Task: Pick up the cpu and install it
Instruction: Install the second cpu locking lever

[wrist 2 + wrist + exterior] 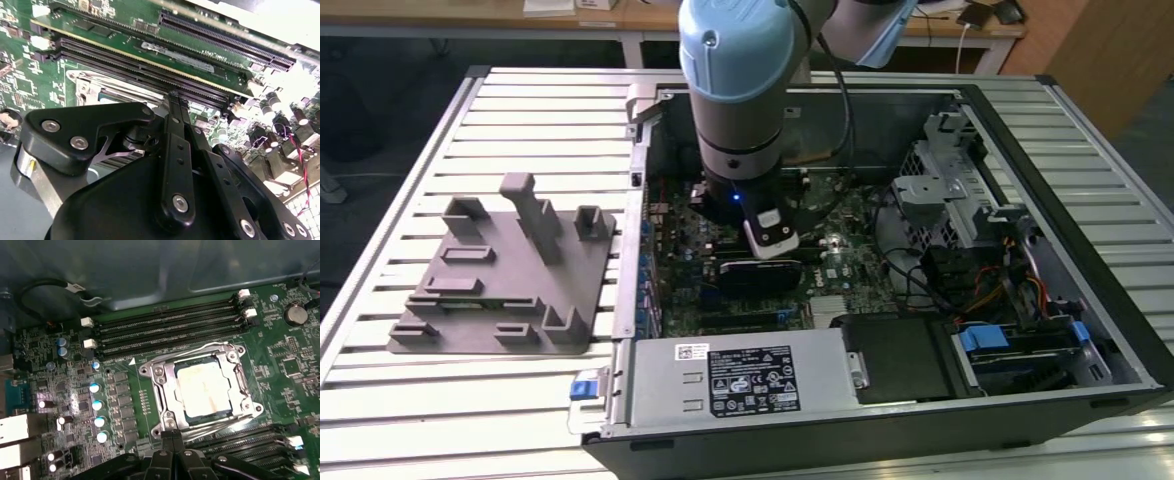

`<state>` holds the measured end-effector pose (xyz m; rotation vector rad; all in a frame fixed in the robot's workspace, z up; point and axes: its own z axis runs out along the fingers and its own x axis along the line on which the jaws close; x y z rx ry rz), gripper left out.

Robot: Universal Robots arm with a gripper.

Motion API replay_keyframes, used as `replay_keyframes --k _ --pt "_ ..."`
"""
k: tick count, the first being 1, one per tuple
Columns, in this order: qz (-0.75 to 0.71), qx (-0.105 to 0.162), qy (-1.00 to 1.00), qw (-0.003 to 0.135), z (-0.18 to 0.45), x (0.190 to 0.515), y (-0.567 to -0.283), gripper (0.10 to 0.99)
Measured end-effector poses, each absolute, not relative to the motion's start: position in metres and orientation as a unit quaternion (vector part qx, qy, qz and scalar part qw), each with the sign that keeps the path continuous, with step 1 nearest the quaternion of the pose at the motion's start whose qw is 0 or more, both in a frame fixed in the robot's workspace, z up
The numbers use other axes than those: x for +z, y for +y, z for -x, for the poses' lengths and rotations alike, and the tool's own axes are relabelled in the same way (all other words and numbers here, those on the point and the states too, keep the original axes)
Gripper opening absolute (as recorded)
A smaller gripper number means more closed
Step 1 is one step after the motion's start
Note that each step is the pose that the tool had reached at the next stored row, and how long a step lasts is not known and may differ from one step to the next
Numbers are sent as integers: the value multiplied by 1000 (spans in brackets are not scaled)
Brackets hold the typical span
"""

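Observation:
The cpu [204,387], a flat square chip with a pale silvery top, lies inside the socket frame [162,390] on the green motherboard, and the metal frame sits around its edges. My gripper [172,436] hangs just beside the socket's edge, its two thin black fingers pressed together with nothing between them. In the second wrist view the gripper [176,102] has its tips over the memory slots, and a corner of the socket frame [87,90] shows behind the finger linkage. In the exterior view the arm [734,120] reaches down into the open computer case [1067,330].
Long black memory slots [170,327] run on both sides of the socket. Capacitors [97,405] stand close by. In the case sit a power supply [734,378], a drive cage [961,190] and cables [921,280]. A grey fixture [507,285] lies on the slatted table.

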<state>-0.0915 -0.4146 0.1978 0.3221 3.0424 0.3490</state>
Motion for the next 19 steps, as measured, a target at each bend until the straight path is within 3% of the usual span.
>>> replay_keyframes --k 8,19 --pt "-105 133 985 29 95 192 -415 106" --pt "-105 134 985 29 96 199 -415 106"
